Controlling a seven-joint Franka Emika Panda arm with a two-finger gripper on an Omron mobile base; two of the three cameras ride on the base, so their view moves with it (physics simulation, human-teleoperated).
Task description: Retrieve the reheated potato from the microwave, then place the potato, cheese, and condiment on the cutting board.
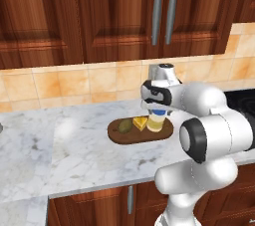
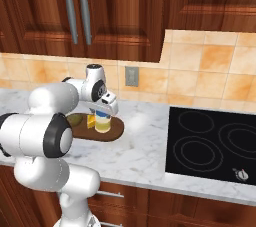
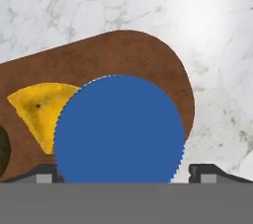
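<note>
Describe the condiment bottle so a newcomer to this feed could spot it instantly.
Find the marble counter below the wooden cabinets, then the dark oval cutting board on it. The condiment bottle stands upright at the board's right end beside the yellow cheese, directly under the gripper; it alone is tall, pale yellow and blue-capped.

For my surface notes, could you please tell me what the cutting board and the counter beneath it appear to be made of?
The cutting board looks like dark brown wood with a matte finish: its colour is warm and even, without shine. The counter looks like polished marble or an imitation of it: white with grey veining and a soft bright glare patch. Both are rendered, so the true material stays open.
</note>
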